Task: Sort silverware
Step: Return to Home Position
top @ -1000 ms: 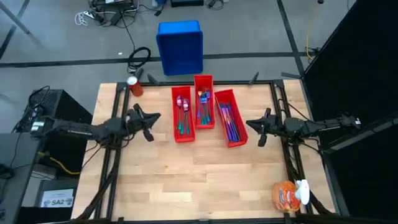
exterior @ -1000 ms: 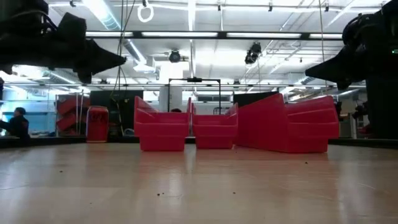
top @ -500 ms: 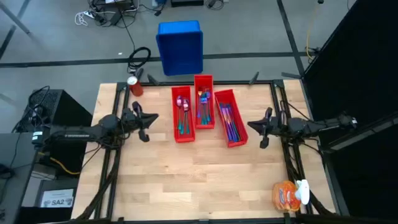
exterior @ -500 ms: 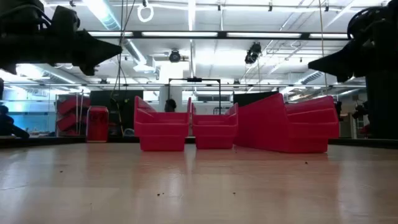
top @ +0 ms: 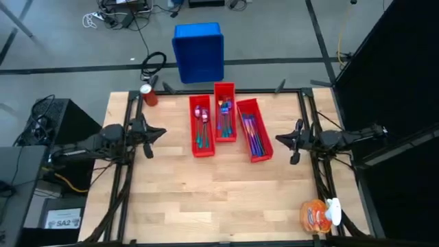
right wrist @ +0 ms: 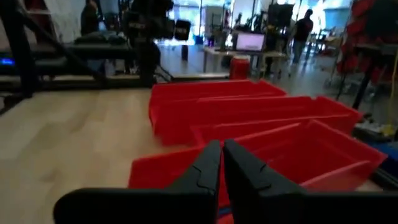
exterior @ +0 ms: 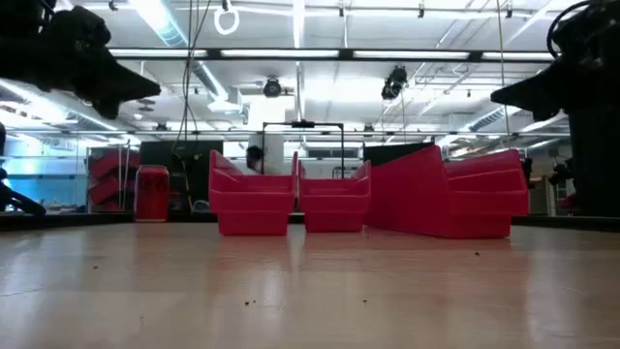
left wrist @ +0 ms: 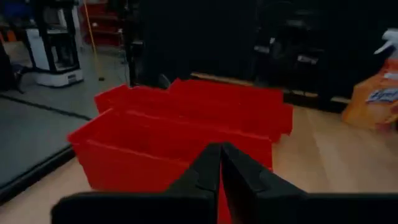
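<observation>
The silverware lies in three long red bins at the table's far middle. Some pieces (top: 200,130) are in the left bin (top: 193,144), some (top: 224,113) in the middle bin (top: 234,110) and some (top: 252,134) in the right bin (top: 265,152). My left gripper (top: 162,132) hangs shut above the table, left of the bins, holding nothing. My right gripper (top: 278,139) hangs shut to the right of the bins, also holding nothing. In the wrist views, the fingertips of my left gripper (left wrist: 221,149) and my right gripper (right wrist: 221,146) point at the bins.
A red can (top: 149,95) stands at the table's far left corner. An orange spray bottle (top: 319,214) lies at the near right corner. A blue crate (top: 199,51) sits on the floor beyond the far edge. Bare wood fills the near half (top: 219,199).
My left gripper has drawn back toward the table's left edge, away from the bins. My right gripper has drawn back a little toward the right edge. The bins and the silverware have stayed where they were.
</observation>
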`<state>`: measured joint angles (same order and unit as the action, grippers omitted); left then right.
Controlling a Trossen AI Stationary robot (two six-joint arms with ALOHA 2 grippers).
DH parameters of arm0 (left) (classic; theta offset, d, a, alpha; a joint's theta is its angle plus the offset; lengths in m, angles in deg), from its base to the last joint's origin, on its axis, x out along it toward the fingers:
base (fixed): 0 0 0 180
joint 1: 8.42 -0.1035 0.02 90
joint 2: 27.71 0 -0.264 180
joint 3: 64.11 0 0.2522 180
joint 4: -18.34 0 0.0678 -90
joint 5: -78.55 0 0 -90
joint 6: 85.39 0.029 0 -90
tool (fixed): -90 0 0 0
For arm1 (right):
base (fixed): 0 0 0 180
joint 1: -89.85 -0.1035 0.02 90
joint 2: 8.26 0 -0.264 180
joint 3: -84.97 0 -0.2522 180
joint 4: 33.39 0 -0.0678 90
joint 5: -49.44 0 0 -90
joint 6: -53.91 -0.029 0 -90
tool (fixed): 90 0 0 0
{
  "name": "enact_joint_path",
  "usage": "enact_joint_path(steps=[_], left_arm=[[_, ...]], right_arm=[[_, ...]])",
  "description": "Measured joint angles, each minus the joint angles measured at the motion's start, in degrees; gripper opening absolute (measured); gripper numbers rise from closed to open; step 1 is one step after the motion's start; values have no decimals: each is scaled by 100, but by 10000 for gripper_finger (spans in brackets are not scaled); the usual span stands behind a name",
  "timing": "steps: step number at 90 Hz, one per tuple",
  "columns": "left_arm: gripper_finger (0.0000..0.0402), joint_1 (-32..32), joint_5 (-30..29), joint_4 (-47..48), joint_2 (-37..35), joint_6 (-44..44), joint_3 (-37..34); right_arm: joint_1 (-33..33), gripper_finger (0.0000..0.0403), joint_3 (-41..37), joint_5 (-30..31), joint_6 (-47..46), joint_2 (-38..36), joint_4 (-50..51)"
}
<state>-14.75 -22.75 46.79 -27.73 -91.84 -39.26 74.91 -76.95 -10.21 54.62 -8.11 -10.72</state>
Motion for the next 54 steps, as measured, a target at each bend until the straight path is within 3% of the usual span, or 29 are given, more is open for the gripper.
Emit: enact_joint_path(steps=[30,54], left_arm=[[0,67,-1,-1051,1,111,-756],[0,72,215,-1662,139,40,-1062]], right_arm=[[-269,0,43,15,-223,6,207],[-120,0,-13,470,-108,29,-36]])
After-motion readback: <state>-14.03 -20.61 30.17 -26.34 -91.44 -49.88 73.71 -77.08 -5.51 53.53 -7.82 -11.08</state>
